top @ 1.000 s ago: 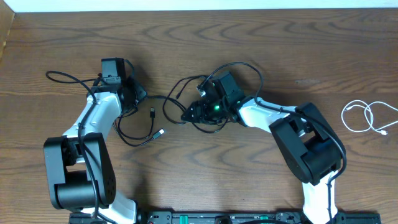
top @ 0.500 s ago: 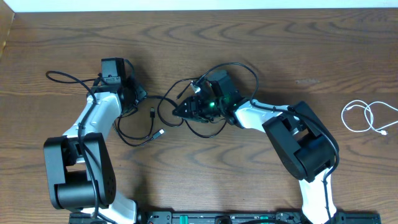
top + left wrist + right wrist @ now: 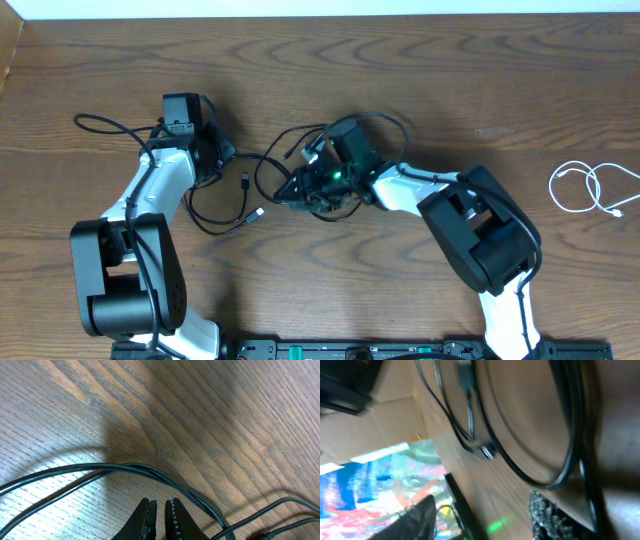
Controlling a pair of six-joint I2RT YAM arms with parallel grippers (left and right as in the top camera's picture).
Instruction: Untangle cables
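Overhead: the black cables run side to side from the left gripper into a knot of loops around the right gripper. The white cable lies well apart, far right. I judge the right arm nearer the knot.

Left wrist: the left gripper has its jaws pressed together, and two black cable strands cross just beyond the tips. I see nothing pinched.

Right wrist: blurred. Two fingers show, with a loop arcing just ahead. I cannot tell how wide these jaws stand.
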